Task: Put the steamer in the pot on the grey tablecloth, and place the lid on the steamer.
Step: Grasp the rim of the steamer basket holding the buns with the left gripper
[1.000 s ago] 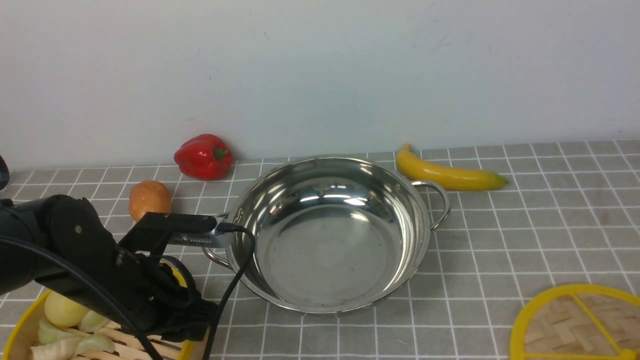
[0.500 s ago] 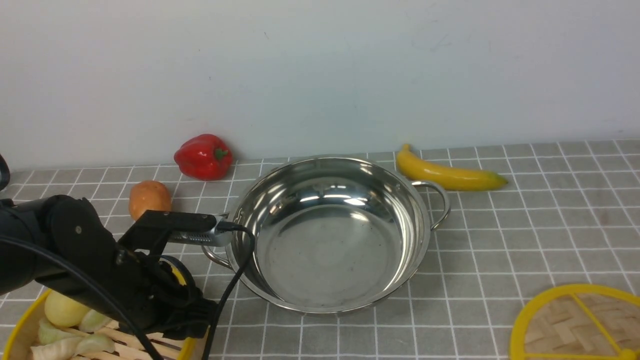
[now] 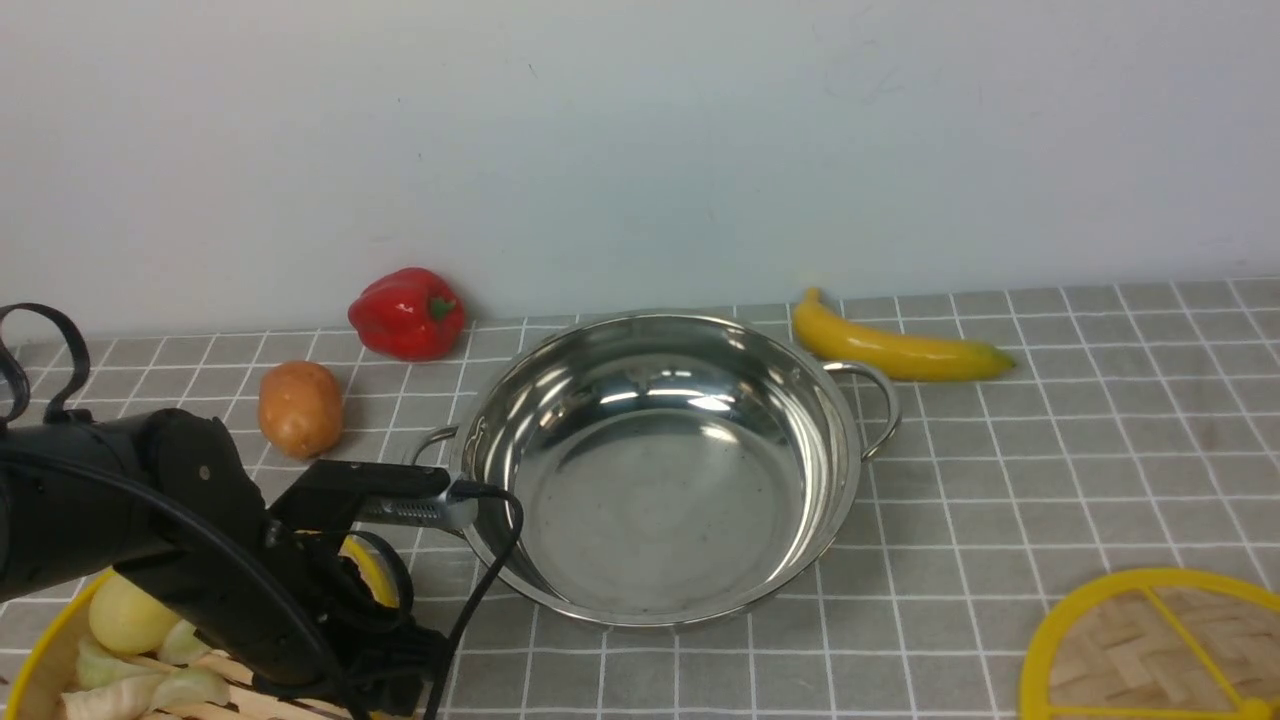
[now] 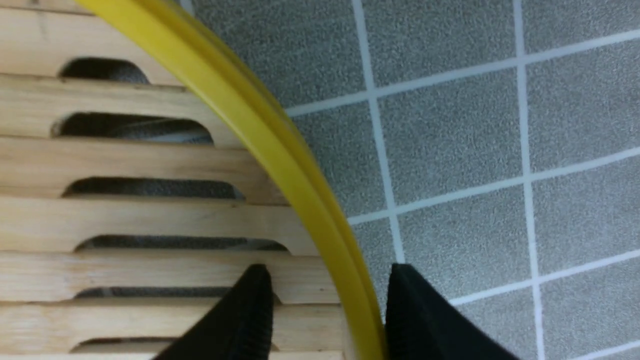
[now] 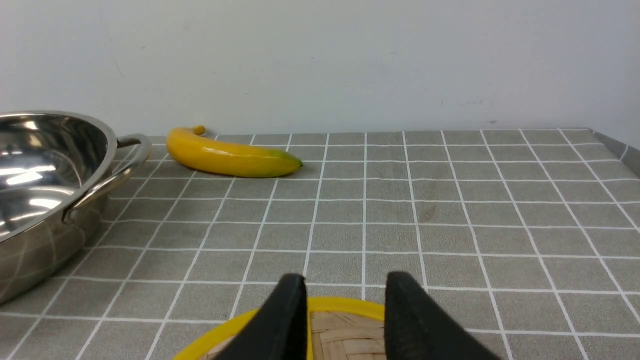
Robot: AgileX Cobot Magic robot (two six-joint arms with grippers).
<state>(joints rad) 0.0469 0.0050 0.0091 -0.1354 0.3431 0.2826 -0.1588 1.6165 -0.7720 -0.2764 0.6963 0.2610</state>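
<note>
The steamer [image 3: 40, 650], a yellow-rimmed basket with a slatted wooden floor [image 4: 125, 215], sits on the grey tablecloth [image 3: 1050, 450] at the near left. My left gripper [image 4: 327, 270] is open and straddles its rim, one finger over the slats and the other outside, against the rim. In the front view the left arm [image 3: 200, 540] hides those fingers. The shiny pot [image 3: 800, 400] stands empty in the middle. The lid [image 3: 1150, 650] lies flat at the near right. My right gripper [image 5: 345, 275] is held open and nearly level, well above the table.
A round onion and pale cabbage pieces [image 3: 130, 620] lie in the steamer. A potato [image 3: 299, 407] and a red pepper [image 3: 407, 312] lie left of the pot, and a banana [image 3: 900, 345] lies behind its right handle, close to the wall.
My left arm has sunk lower and shifted slightly right over the steamer's rim, uncovering the bottom of the potato. The pot, lid and steamer have not moved.
</note>
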